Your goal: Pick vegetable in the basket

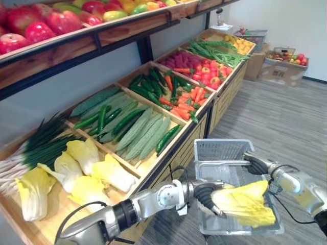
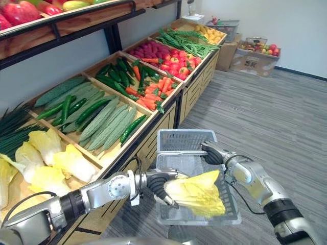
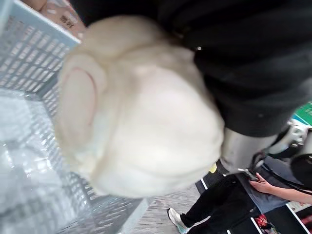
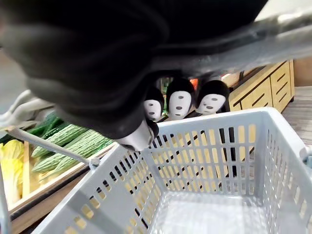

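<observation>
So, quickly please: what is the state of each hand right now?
Left hand: closed, holding the cabbage.
Right hand: closed on the handle of the basket.

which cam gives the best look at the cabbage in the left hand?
Right eye view: the whole cabbage shows, pinched at its base by the left hand over the basket. Left eye view shows much the same. Left wrist view catches its pale base from very close. Right wrist view looks into the basket.

Red apples (image 1: 38, 30), cardboard box (image 1: 280, 73), person (image 3: 224, 202)
</observation>
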{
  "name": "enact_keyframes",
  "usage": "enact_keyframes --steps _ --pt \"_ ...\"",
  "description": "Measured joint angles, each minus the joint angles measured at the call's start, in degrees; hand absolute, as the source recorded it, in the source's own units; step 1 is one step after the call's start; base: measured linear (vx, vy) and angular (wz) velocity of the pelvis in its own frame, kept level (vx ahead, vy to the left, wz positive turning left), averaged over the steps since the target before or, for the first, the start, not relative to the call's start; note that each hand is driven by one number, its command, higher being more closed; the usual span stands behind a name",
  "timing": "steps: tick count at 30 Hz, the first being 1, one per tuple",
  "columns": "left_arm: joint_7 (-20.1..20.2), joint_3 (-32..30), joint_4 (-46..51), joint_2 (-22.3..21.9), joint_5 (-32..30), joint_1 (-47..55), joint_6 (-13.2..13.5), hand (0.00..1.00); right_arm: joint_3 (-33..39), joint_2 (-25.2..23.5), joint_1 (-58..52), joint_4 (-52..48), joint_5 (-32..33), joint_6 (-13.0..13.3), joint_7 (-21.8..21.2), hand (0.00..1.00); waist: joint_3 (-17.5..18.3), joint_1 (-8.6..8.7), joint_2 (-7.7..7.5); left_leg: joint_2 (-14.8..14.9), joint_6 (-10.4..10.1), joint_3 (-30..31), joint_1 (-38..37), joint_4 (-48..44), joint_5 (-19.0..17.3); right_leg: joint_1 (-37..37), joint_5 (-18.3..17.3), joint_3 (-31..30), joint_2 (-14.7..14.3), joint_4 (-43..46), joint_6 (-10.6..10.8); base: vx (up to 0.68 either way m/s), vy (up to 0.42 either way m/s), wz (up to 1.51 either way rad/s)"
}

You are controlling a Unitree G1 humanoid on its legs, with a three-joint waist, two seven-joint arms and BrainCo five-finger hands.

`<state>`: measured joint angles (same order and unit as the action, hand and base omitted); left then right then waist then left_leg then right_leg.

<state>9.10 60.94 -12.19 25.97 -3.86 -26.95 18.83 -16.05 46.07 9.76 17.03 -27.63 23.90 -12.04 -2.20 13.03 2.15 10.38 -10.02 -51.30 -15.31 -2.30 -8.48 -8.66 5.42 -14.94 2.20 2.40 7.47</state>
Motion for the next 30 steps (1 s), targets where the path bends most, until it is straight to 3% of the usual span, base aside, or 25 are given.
enact_keyframes --steps 3,7,14,15,19,22,30 --pt "0.0 -0.6 -4.3 -1.9 -1.3 0.0 -1.6 1.00 -0.3 0.0 0.2 -1.0 0.2 0.7 -2.5 1.00 0.0 0.96 0.00 0.4 0.0 -0.3 -0.2 -0.1 0.0 -0.2 0.0 -0.1 -0.5 0.4 0.0 0.01 -0.023 -0.08" --pt "0.0 -2.1 -8.3 -4.3 -1.5 0.3 -2.7 1.00 -1.7 0.0 1.4 -1.0 0.7 0.7 -5.0 1.00 0.0 1.00 0.00 0.4 -0.2 -1.6 -0.9 0.0 -0.1 -0.3 -0.1 -1.0 -1.0 0.6 -0.1 -0.02 -0.008 -0.14" --pt "-1.9 -5.5 -15.3 -9.1 -6.5 0.4 -2.7 1.00 -2.3 0.0 1.7 -4.1 1.2 0.7 -8.1 1.00 0.0 1.27 0.01 0.2 -0.2 -1.8 -0.8 0.0 -0.1 -1.1 -0.1 -1.8 -1.3 1.3 -0.1 -0.04 -0.020 -0.06" --pt "-2.1 -5.9 -16.7 -10.0 -6.7 0.4 -2.7 0.00 -2.3 -0.1 1.7 -4.9 1.2 0.7 -8.6 1.00 0.0 1.34 0.03 0.1 -0.2 -2.0 -0.8 0.0 -0.1 -1.2 -0.1 -2.2 -1.4 1.4 -0.1 -0.03 -0.010 -0.10" --pt "-4.1 -8.7 -20.7 -12.3 -10.8 0.5 -2.8 0.00 -2.3 -1.6 3.3 -5.8 1.7 0.8 -10.6 1.00 -0.1 2.79 0.05 -0.4 -0.1 -2.3 -0.8 0.1 -0.1 -1.5 0.0 -3.0 -1.4 1.4 0.1 -0.03 -0.011 -0.08" --pt "-6.3 -11.3 -22.2 -13.7 -11.1 0.5 -3.1 0.00 -2.3 -1.7 3.7 -6.4 1.7 0.9 -11.1 1.00 -0.3 2.83 0.07 -0.9 -0.1 -3.0 -0.7 0.2 -0.1 -2.0 0.3 -3.9 -1.3 1.4 0.3 -0.03 -0.013 -0.15" --pt "-6.5 -11.9 -23.5 -14.7 -12.7 0.6 -3.2 0.00 -2.4 -2.0 4.3 -5.8 1.6 1.0 -11.4 1.00 -1.4 2.84 0.62 -1.1 -0.1 -2.9 -0.6 0.2 -0.1 -2.0 0.4 -4.0 -1.1 1.2 0.5 -0.01 -0.012 0.00"
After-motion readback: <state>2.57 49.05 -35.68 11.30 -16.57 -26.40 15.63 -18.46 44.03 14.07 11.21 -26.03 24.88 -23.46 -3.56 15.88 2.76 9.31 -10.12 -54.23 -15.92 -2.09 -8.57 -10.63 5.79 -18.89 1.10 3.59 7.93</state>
